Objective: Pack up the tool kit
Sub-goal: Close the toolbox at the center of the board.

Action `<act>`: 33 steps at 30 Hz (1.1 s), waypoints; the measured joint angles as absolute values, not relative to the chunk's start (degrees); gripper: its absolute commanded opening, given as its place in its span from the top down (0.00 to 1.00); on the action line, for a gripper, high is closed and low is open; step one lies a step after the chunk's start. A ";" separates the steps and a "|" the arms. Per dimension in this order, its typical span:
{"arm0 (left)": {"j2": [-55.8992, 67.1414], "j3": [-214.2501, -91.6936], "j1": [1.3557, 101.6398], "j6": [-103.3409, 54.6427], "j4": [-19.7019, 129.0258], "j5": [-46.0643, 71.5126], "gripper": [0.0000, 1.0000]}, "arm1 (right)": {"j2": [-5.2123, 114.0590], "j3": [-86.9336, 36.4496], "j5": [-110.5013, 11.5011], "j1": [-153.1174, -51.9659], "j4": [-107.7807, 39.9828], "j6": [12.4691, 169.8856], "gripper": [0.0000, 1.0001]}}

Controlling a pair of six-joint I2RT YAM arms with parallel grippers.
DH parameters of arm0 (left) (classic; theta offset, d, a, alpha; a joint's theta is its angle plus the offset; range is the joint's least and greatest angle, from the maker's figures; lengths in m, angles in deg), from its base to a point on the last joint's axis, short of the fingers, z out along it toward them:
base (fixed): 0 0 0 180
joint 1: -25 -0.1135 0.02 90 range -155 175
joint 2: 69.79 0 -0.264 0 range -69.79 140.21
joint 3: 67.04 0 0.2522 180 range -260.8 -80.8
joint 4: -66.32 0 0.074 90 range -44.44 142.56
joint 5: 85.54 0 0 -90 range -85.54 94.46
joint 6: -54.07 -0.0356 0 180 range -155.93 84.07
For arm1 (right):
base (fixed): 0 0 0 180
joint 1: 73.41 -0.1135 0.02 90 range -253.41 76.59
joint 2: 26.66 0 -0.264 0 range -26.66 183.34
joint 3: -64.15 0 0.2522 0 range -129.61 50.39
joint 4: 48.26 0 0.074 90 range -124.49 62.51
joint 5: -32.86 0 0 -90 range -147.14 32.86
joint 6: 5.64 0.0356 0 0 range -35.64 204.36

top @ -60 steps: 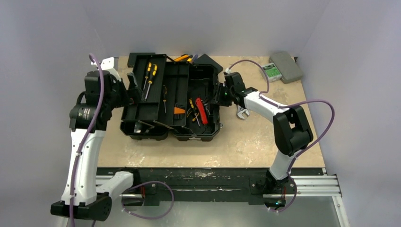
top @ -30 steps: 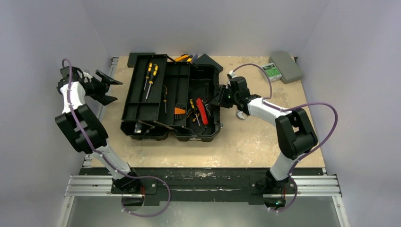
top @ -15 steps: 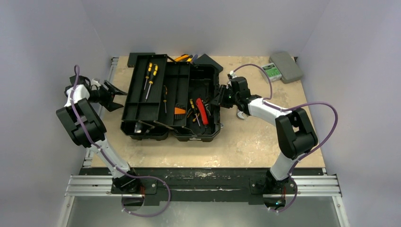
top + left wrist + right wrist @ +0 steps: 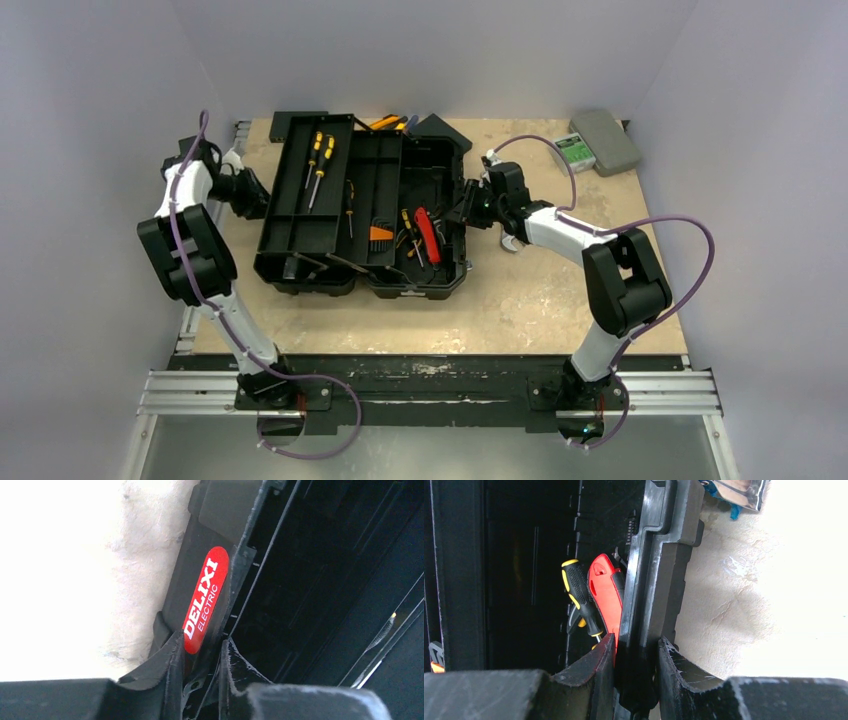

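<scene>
Left gripper (image 4: 199, 644), narrow, pinches open toolbox's (image 4: 415, 283) left rim; right gripper (image 4: 636, 645), narrow, clamps its right wall.

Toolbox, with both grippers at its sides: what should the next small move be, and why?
Probably the left arm lifts the toolbox's left half to fold it shut while the right arm holds still. The left gripper pinches its left rim by the red label, the right gripper its right wall, so the left arm can fold that half while the right steadies the box.

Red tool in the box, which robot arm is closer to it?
Right. The right pincer clamps the toolbox wall just beside the red tool; the left pincer pinches the toolbox's far left edge.
</scene>
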State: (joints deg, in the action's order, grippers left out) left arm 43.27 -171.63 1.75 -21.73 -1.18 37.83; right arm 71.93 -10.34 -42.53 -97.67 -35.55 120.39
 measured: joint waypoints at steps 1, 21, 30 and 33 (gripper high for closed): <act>42.90 -171.98 2.17 -23.35 -1.31 37.04 1.00 | 71.93 -10.34 -42.49 -97.62 -35.51 120.39 1.00; 29.98 -170.06 9.03 -24.53 -0.06 19.18 1.00 | 72.04 -10.32 -41.96 -97.36 -35.88 120.37 1.00; 28.30 -170.71 10.17 -23.66 -1.00 18.00 1.00 | 72.06 -10.32 -41.98 -97.34 -35.88 120.15 1.00; 26.96 -171.56 10.61 -22.91 -2.58 17.85 1.00 | 72.06 -10.32 -41.96 -97.29 -35.95 119.96 1.00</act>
State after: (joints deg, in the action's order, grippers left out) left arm 26.96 -171.56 10.61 -22.91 -2.58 17.85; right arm 72.06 -10.32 -41.96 -97.29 -35.95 119.96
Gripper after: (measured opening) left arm 0.267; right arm 0.278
